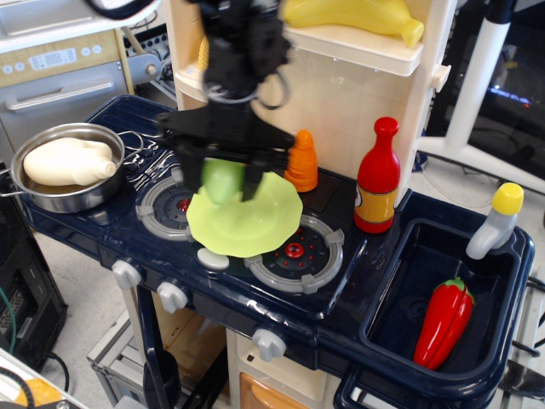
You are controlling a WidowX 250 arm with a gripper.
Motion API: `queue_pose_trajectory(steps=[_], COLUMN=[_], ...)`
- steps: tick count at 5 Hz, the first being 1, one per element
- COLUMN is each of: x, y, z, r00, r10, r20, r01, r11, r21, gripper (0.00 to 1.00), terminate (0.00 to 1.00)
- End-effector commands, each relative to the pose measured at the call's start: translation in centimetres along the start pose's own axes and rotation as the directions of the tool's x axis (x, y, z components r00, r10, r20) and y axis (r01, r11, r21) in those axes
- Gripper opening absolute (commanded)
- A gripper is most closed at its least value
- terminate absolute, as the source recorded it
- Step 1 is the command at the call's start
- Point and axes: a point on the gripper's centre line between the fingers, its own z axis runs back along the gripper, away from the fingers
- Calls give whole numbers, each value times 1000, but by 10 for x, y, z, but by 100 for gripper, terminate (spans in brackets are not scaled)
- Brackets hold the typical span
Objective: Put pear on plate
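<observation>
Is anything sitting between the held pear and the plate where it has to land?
Nothing visible. The pincer holds the pear over the left part of the plate, whose surface is bare. The orange cone stands behind the plate's rim, off the path.

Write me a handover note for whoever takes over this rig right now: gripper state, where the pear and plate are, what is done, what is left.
Gripper: shut on the pear, jaws either side of it, held over the left part of the plate.
Plate: on the toy stove top, between the two burners, nothing lying on it.
Done: pear picked up and brought above the plate.
Left: lower, open the jaws so the pear rests on the plate, then withdraw. Whether the pear already touches the plate cannot be told from this view.
</observation>
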Motion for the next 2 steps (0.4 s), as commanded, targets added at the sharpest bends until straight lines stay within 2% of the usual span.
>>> queue_pose_trajectory(steps=[1, 2], x=[15, 14], y=[-20, -20], z=[1, -3], r00=[997, 995], r10=[-19, -46], r20=[68, 90], r01=[23, 56], r11=[998, 992], r21=[-51, -110], gripper=[0, 100], terminate=[0, 0])
